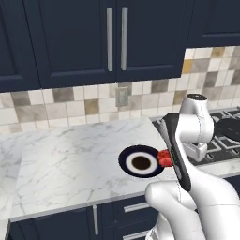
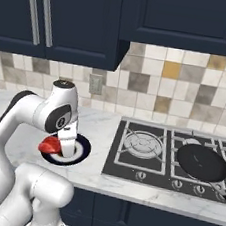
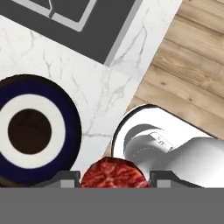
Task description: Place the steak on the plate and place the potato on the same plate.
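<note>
The bright-red steak (image 3: 113,173) sits between my gripper's (image 3: 113,181) two fingertips, so the gripper is shut on it. The round plate (image 3: 70,127) with its navy rim, white ring and dark centre lies on the marble counter, to the left of the steak in the hand view. From the left base view the steak (image 1: 164,158) hangs just beside the plate's (image 1: 125,161) right rim, half hidden by my arm. In the right base view the steak (image 2: 50,146) hangs at the plate's (image 2: 82,150) left edge, under my hand (image 2: 64,146). The potato is out of view.
A gas stove (image 2: 170,153) lies to the right of the plate with a black frying pan (image 2: 201,163) on it. The counter's front edge runs close to the plate, with wooden floor (image 3: 192,78) below. My own arm links crowd the space beside the plate.
</note>
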